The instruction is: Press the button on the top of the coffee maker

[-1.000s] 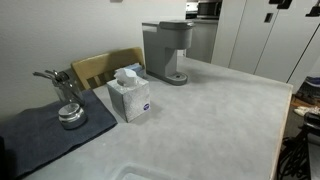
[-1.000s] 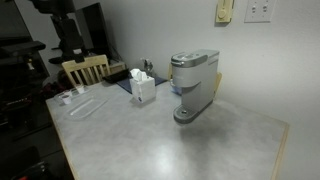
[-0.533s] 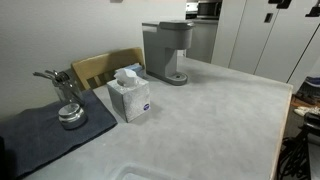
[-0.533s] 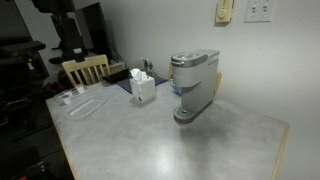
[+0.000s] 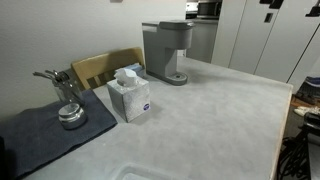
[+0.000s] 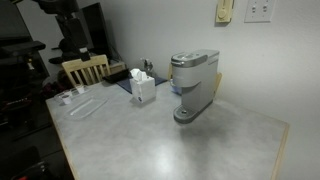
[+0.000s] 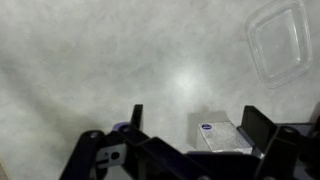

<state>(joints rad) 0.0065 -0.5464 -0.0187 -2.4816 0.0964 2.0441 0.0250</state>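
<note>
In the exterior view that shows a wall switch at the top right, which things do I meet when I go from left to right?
chair → tissue box → coffee maker → wall switch

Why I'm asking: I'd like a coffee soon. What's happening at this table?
A robot arm is meant to press the button on top of the coffee maker, but nothing touches the machine yet. In the wrist view the gripper is open and empty, well above the table, looking down on the tissue box and a clear plastic container. The coffee maker shows only partly in that view.
</note>
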